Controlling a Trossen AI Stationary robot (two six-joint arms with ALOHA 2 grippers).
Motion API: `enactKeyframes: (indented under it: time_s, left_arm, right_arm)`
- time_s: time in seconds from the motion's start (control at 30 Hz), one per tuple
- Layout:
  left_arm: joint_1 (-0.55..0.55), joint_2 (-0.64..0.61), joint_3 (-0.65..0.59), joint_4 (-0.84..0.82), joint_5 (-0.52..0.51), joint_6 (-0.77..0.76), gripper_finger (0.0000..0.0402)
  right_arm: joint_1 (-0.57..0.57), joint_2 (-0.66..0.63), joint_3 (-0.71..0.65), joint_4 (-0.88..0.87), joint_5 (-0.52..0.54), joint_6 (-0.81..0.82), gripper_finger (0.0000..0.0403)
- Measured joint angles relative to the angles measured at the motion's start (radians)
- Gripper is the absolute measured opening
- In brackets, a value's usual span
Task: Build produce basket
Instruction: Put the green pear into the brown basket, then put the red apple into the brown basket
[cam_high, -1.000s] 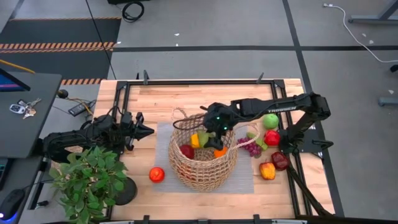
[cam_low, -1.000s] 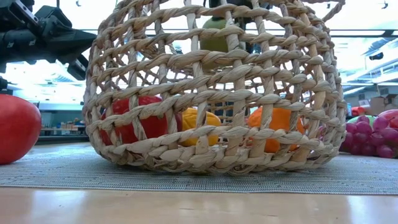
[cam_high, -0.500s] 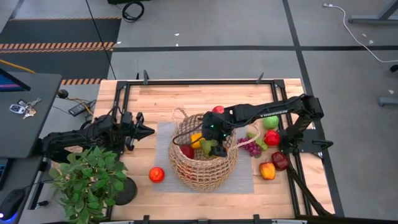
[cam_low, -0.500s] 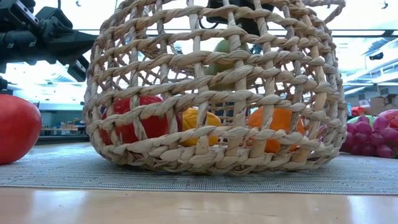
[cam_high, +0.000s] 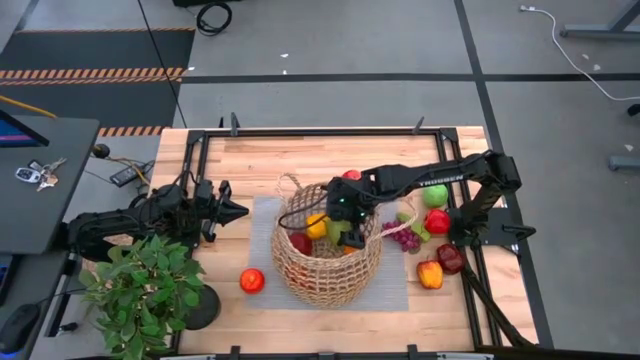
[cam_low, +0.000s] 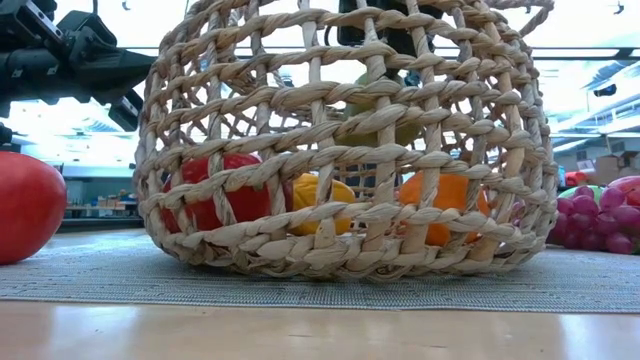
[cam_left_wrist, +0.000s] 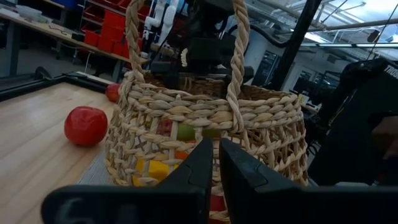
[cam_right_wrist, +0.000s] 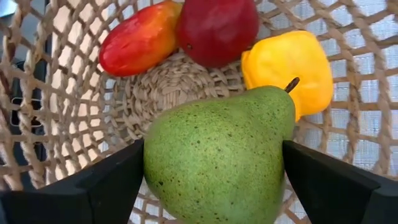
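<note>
while in right hand (cam_right_wrist: 214, 186), pear (cam_right_wrist: 217, 152) inside basket (cam_high: 325, 270)

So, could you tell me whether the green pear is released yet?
Not released: the green pear sits clamped in the right gripper above the round tan wicker basket.

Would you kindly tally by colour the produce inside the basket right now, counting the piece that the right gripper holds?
red fruits: 2
yellow pepper: 1
orange piece: 1
green pear, held by the right gripper: 1
Total: 5
</note>
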Motion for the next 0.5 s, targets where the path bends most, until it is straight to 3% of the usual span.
enactKeyframes:
  time_s: [0.3, 0.5]
  left_arm:
    - [0.000, 0.000, 0.000, 0.000, 0.000, -0.001, 0.0028]
    - [0.000, 0.000, 0.000, 0.000, 0.000, 0.000, 0.0035]
  right_arm:
    - [-0.006, -0.003, 0.013, -0.020, 0.006, 0.000, 0.0398]
    - [-0.018, -0.007, 0.183, -0.143, 0.137, -0.011, 0.0389]
